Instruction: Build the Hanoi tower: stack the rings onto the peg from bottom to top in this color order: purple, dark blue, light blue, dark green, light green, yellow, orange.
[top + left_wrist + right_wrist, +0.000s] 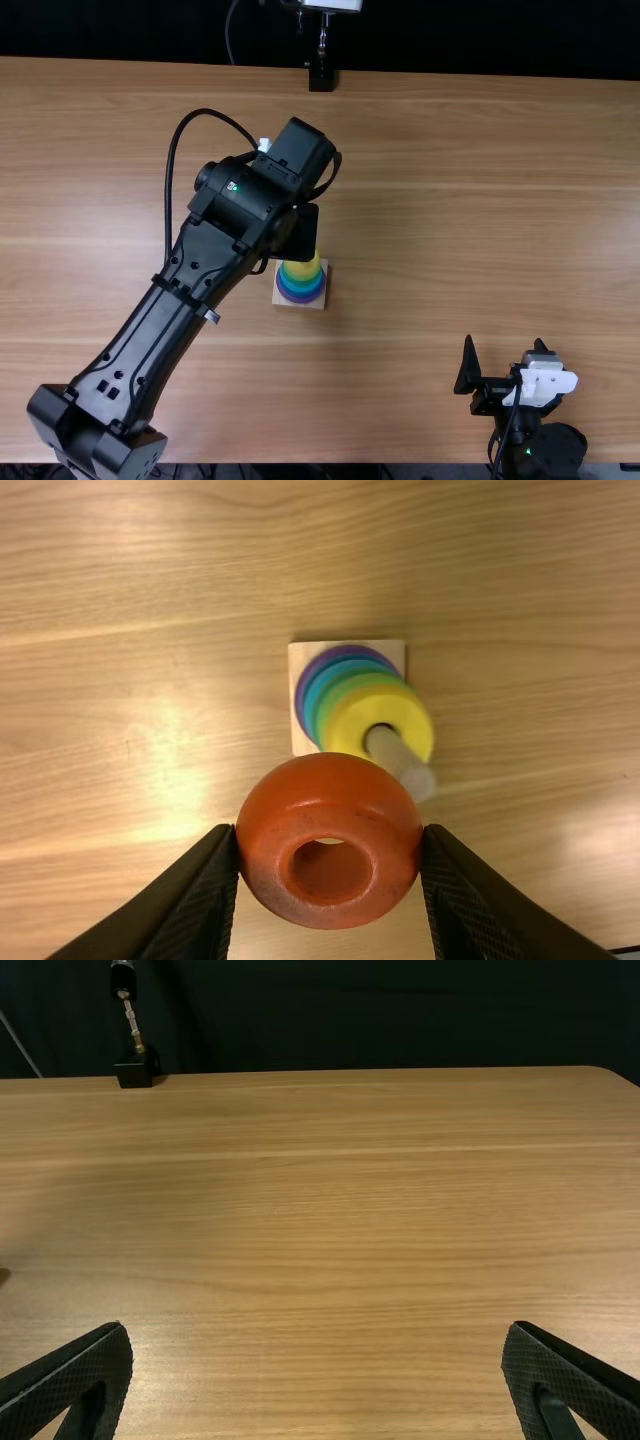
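Note:
In the top view my left gripper (298, 235) is over the back of the ring stack, its fingertips hidden. The left wrist view has my left gripper (330, 855) shut on the orange ring (265, 810), held above the table beside the peg (402, 765), whose tip is bare. Purple (306, 680), blue, green and yellow (350, 720) rings sit stacked on the square wooden base (300, 742). From above, the purple ring (301, 298) lies lowest on the base (283, 301). My right gripper (508, 365) stands open at the front right; in its wrist view the right gripper (318, 1345) holds nothing.
The wooden table (450, 200) stretches to both sides of the stack. A black stand (322, 78) is at the table's far edge. The left arm (170, 330) crosses from the front left corner toward the middle.

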You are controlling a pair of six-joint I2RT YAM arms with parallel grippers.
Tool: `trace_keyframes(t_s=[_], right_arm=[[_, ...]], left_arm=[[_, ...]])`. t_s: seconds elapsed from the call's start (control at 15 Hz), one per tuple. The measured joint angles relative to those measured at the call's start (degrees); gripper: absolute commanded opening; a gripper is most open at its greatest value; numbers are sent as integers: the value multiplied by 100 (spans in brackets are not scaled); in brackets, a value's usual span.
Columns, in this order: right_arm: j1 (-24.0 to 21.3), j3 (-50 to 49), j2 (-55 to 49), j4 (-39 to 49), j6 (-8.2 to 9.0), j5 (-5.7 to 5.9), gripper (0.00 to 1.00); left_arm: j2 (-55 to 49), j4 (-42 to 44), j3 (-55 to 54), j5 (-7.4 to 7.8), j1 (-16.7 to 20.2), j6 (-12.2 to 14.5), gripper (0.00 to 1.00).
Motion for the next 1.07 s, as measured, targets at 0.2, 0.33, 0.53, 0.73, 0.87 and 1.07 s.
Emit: trace_keyframes(t_s=[0.2, 0.33, 0.53, 0.73, 0.87, 1.07], right_arm=[[0, 0, 0, 0, 0, 0, 100], [0, 0, 0, 0, 0, 2, 100], [0, 0, 0, -2, 2, 0, 100], [0, 0, 0, 0, 2, 0, 100], [0, 0, 0, 2, 2, 2, 100], [0, 0, 0, 2, 0, 0, 100]], left_arm=[[138, 7, 168, -2, -103, -61, 0], [197, 11, 201, 0, -153, -76, 0], [280, 7, 201, 0, -251, -81, 0], [289, 9, 201, -2, -286, -81, 0], [299, 7, 201, -2, -286, -81, 0], [391, 11, 201, -2, -286, -85, 0]])
